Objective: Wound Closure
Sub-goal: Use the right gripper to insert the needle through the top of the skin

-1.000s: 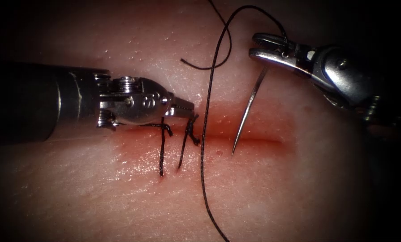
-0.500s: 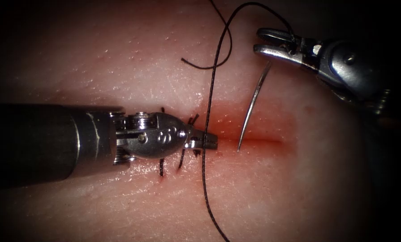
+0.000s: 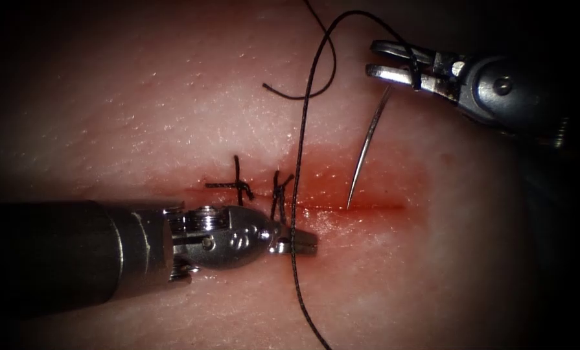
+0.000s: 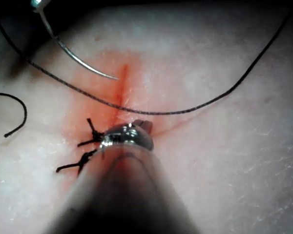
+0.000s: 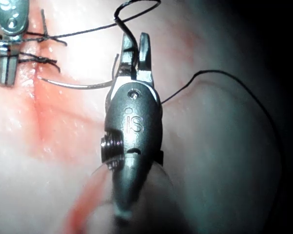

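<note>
Right tool (image 3: 383,63) has its jaws clamped on the needle (image 3: 367,146) near the thread end of its curve. The needle hangs down toward the cut (image 3: 361,207) with its point just at the cut line, and I can't tell if it's actually in the tissue (image 3: 173,110). Left tool (image 3: 302,242) sits just below the cut by the two finished stitches (image 3: 257,188). Its jaws look closed on nothing, with the thread (image 3: 299,162) running right past them. The needle looks stiff, thin and slippery, so I'd grab it flat across the body, not the tip. Thread's limp and light.
</note>
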Motion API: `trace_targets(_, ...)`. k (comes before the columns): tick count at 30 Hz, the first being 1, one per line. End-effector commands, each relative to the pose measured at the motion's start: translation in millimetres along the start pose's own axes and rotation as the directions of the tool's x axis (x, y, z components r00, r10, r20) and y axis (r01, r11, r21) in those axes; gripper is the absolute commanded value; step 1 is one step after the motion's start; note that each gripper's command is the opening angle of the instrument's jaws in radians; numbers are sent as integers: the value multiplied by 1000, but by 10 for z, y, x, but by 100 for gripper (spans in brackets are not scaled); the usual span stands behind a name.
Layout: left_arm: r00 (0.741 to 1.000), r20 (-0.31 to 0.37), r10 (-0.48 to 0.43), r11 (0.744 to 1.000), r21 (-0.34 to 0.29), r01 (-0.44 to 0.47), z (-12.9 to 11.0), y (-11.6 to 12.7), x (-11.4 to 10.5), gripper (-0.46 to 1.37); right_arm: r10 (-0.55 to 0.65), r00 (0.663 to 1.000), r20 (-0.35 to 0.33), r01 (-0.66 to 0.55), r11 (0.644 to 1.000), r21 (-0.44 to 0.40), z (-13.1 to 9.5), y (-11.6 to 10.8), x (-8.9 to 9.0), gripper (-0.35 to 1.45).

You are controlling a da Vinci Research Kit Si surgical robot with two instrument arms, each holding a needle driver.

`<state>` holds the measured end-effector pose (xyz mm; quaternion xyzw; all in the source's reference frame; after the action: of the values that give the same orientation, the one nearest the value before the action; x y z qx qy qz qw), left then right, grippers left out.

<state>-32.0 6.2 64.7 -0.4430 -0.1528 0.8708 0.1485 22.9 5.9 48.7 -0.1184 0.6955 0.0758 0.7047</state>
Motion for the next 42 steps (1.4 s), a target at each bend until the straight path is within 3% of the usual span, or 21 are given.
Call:
trace_targets(1, 1000, 0, -3, 1000, -7, 3, 1, 0, -2, -35, -16, 1000, -1, 16, 1000, -7, 1, -2, -2, -35)
trace_targets(7, 1000, -1, -10, 1000, -6, 10, 6, 3, -12, -35, -130, 991, -6, 130, 991, -6, 7, -16, -12, -35)
trace_targets(21, 999, 8, -41, 999, -25, 41, 14, 19, -42, -35, -310, 948, -76, 314, 947, 59, 19, -22, -13, -35)
trace_targets(36, 999, 7, -48, 998, -31, 49, 9, 21, -45, -35, -437, 898, -54, 440, 894, 86, 17, -28, -29, -35)
trace_targets(42, 999, 7, -49, 998, -32, 49, 7, 22, -44, -35, -448, 892, -51, 451, 888, 84, 16, -33, -34, -35)
